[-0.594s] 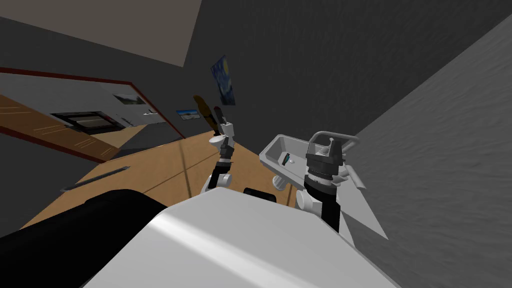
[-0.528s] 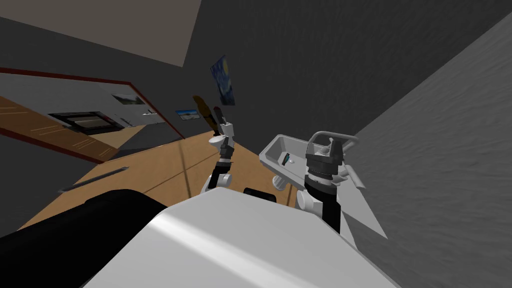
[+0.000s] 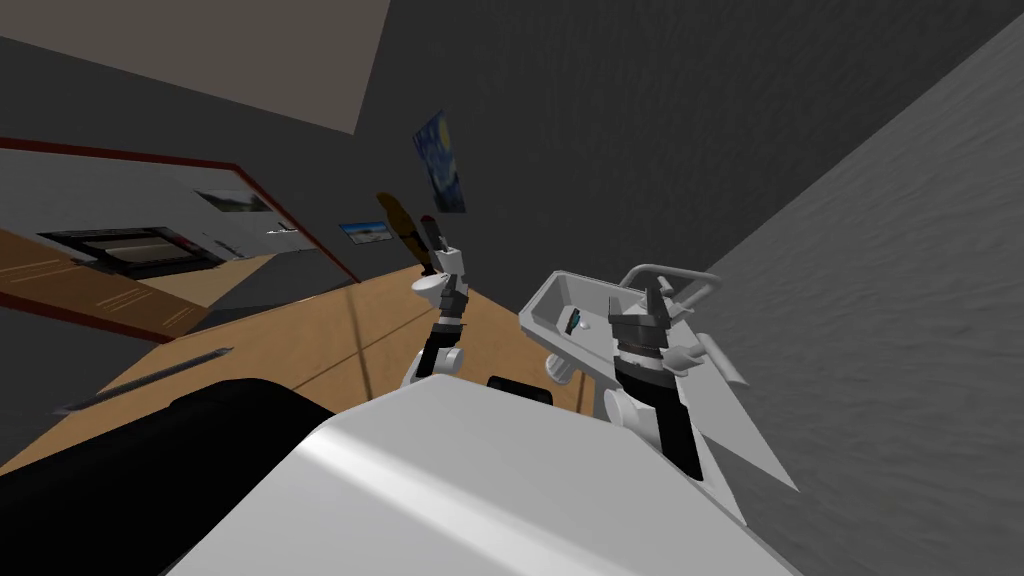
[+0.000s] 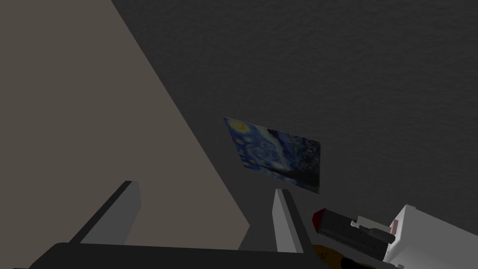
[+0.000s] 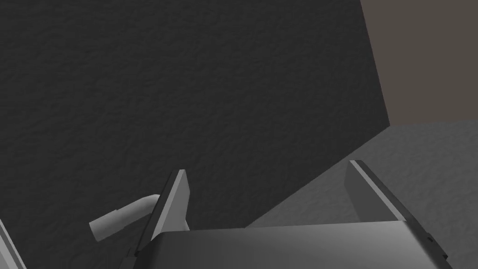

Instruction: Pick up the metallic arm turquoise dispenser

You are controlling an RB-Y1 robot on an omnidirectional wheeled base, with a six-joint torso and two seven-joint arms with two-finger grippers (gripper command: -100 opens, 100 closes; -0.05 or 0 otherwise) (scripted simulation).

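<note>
R gripper point(image 3: 657, 300) is hovering right of centre in the head view, over the white sink point(image 3: 548, 298) and just below the arched grey faucet point(image 3: 668, 271). In the R wrist view its fingers point(image 5: 175, 201) are standing wide apart w/ nothing btwn them. A light grey tube point(image 5: 121, 220) is poking out beside one finger. The dispenser point(image 3: 575, 320), a small turquoise-and-dark thing, is sitting inside the sink basin, near the R gripper and to its left in the frame, not touching it. L arm point(image 3: 445, 325) is sticking up at centre frame. L gripper point(image 4: 205, 217) is also gaping open, holding nothing.
</note>
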